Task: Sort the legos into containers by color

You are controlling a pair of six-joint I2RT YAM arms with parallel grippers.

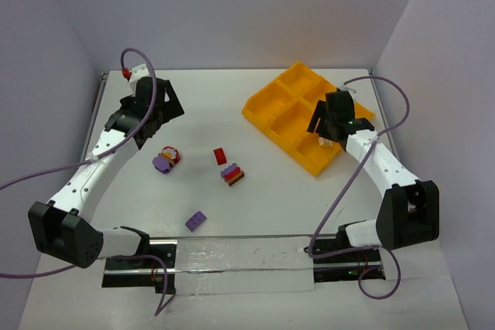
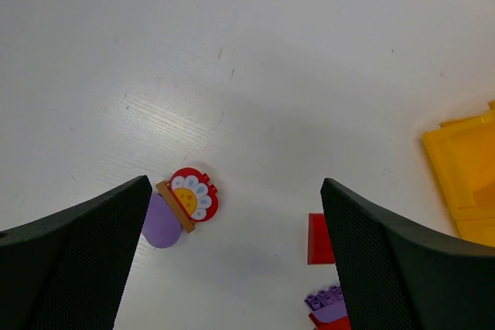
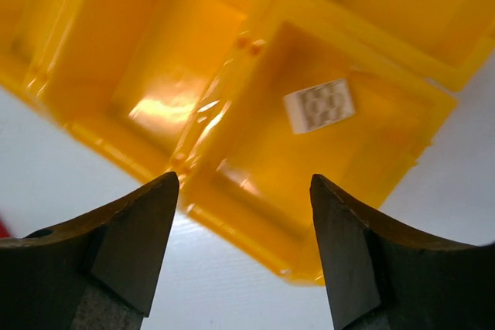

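The orange-yellow tray (image 1: pixel 267 104) lies at the back right. A white brick (image 3: pixel 319 106) lies in its near right compartment. My right gripper (image 1: pixel 331 125) hangs open and empty above that compartment; in its wrist view (image 3: pixel 244 191) the jaws stand wide apart. On the table lie a flower-faced red, brown and purple cluster (image 1: pixel 166 159), a red brick (image 1: pixel 220 155), a purple, red and brown stack (image 1: pixel 232 174) and a lone purple brick (image 1: pixel 196 221). My left gripper (image 1: pixel 158 125) is open and empty, behind the flower cluster (image 2: pixel 182 206).
The red brick (image 2: pixel 318 239) and the stack's purple top (image 2: pixel 328 304) show beside my left gripper's right finger. The tray's corner (image 2: pixel 464 168) is at the right edge of that view. Grey walls close the table's back and sides.
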